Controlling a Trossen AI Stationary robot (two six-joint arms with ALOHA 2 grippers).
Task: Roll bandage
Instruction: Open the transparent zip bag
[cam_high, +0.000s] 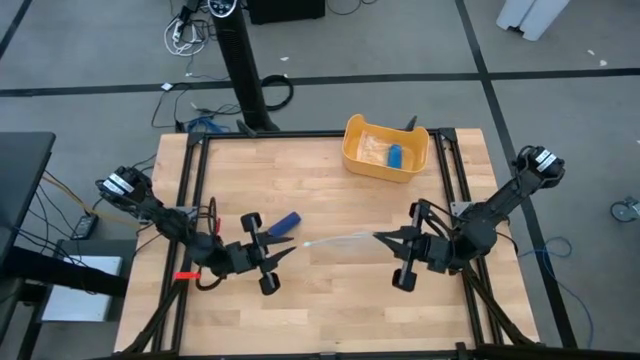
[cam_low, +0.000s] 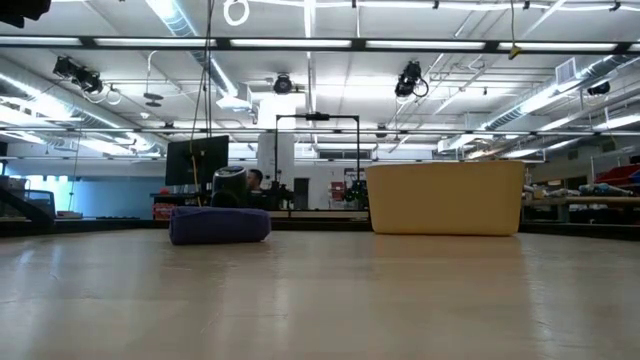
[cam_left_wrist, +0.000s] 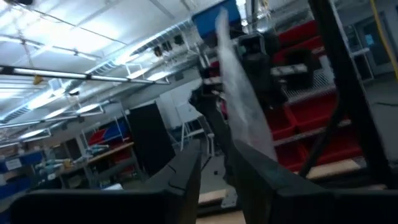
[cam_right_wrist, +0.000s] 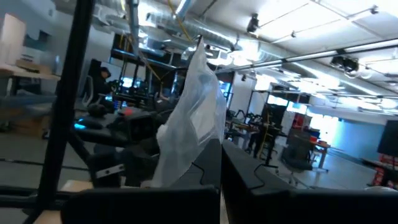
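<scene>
Left pincer (cam_high: 284, 246), left of centre in the high view: fingers parted, tips just at the near end of the clear plastic wrapper (cam_high: 335, 240). No pinch on it visible in the left wrist view, only a gap between the fingers with the film rising beyond.

Right pincer (cam_high: 381, 237), right of centre: closed tight on the wrapper's other end, film standing up out of the tips in the right wrist view.

Bandage (cam_high: 287, 222): small dark-blue roll lying on the table (cam_high: 330, 310), just above the left pincer in the high view, apart from both pincers and free of the wrapper. Also at left of the low view, resting flat.

Yellow tub (cam_high: 352, 135) in the upper right of the table, well apart from the roll, with another small blue piece inside.

Likely troubles from here:
- Loose wrapper end sagging onto the roll, given support from one side only. Result: a blocked or film-snagged grasp.
- Parted left fingers swinging toward the roll and nudging it. Round and light by the look of it, so prone to rolling away across the table or starting to unwind.
- Static cling of the film to the left fingers, dragging it along.
- Arms crowding at mid-table, given the short gap between them.
</scene>
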